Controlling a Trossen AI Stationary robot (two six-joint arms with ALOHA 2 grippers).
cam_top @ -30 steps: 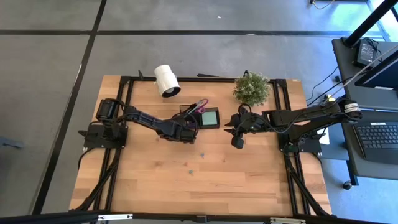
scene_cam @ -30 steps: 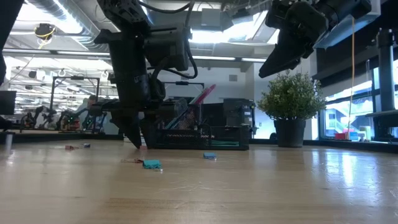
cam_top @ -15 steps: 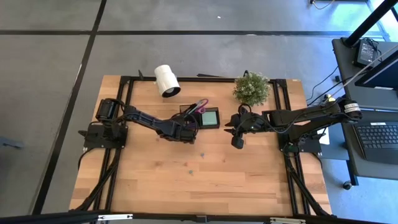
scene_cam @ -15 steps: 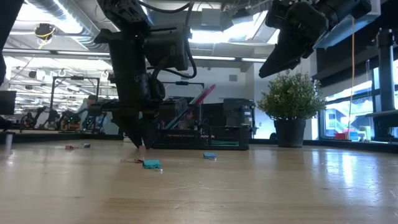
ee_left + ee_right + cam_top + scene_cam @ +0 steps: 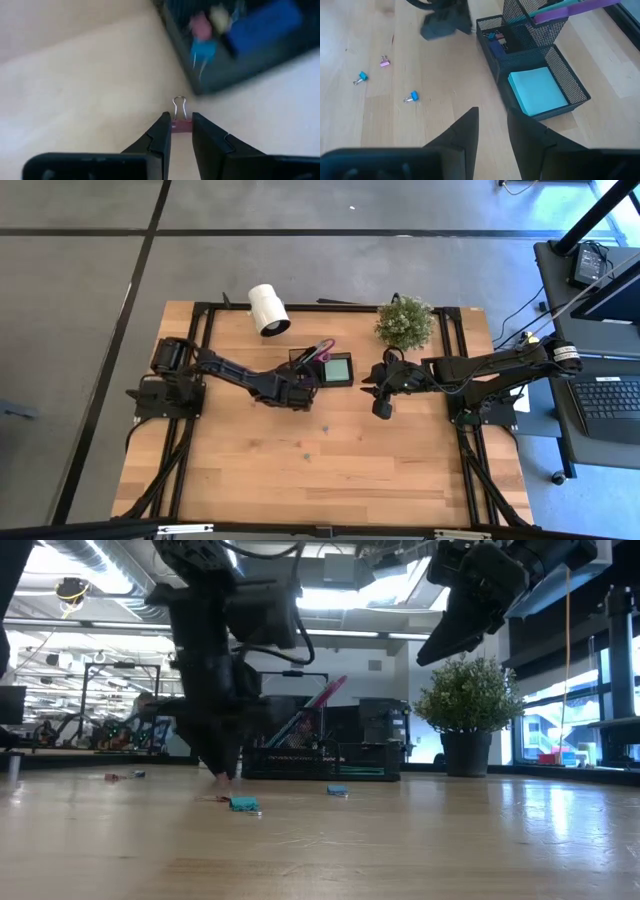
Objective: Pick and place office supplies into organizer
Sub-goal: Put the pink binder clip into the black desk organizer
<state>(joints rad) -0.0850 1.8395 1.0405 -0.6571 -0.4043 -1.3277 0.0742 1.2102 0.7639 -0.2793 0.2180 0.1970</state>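
The black mesh organizer [image 5: 322, 367] stands at the table's middle back, holding a mint-green sticky pad [image 5: 537, 90], purple-handled scissors [image 5: 570, 7] and pens. My left gripper [image 5: 181, 131] is down at the table just left-front of the organizer, shut on a small pink binder clip [image 5: 181, 125]. It also shows in the low view as my left gripper [image 5: 222, 775]. My right gripper [image 5: 492, 125] hangs open above the table to the organizer's right, with nothing between its fingers. Loose blue clips [image 5: 411, 97], [image 5: 361, 77] and a pink clip [image 5: 384, 62] lie flat on the wood. My left gripper pinches the pink binder clip's body [image 5: 181, 127] between its two fingertips, one on each side. The fingers come steeply from above. The clip is just off the table, its wire handle [image 5: 180, 104] sticking out past the fingertips toward the organizer.
A white roll [image 5: 268, 309] lies at the back left and a small green plant [image 5: 404, 322] stands at the back right. Bare wood stretches across the table's near half [image 5: 330, 470]. In the low view two blue clips [image 5: 243, 804], [image 5: 337, 791] lie in front of the organizer.
My left gripper has stayed low beside the organizer, and in the low view its fingertips have drawn together onto the pink clip at the table.
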